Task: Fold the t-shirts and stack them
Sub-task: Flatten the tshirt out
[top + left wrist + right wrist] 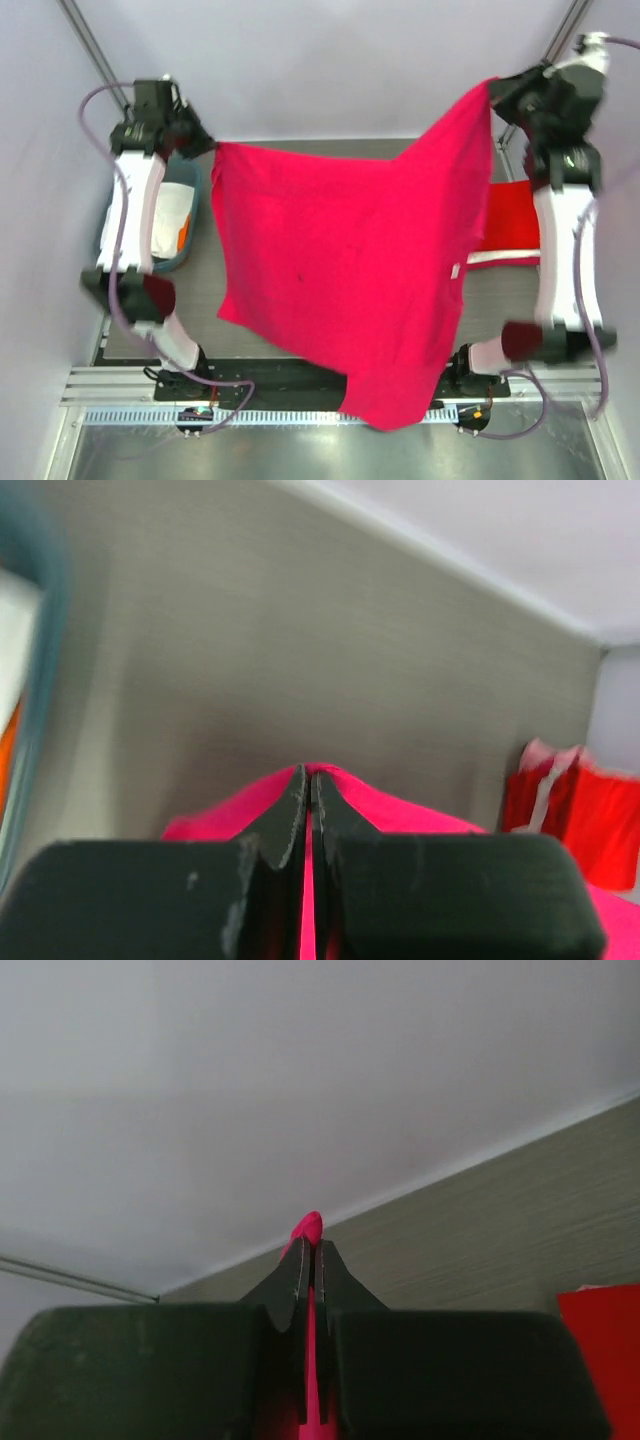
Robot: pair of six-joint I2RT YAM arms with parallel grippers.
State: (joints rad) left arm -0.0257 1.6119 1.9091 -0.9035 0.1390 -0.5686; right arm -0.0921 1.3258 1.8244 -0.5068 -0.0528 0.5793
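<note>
Now the left gripper (209,147) and right gripper (493,90) each pinch a corner of the magenta-pink t-shirt (350,260).

It was a robotics lab test cell: plain white panel walls (330,60) on aluminium posts (85,35) enclosed a grey table (200,300), with arm bases (180,375) bolted beside a slotted cable duct (290,417).

Pink t-shirt (350,270), centre frame: soft matt cloth, lightly wrinkled, no sheen. Red t-shirt (512,225), right side: same matt cloth look. Desk (500,295): grey, matt, fine linear grain. Basket (193,230), left side: smooth teal plastic. Jaws in both wrist views: black matt plastic, faintly scuffed. Arm shells (130,215): glossy white plastic. Rail (100,385), bottom: bare pale metal.
</note>
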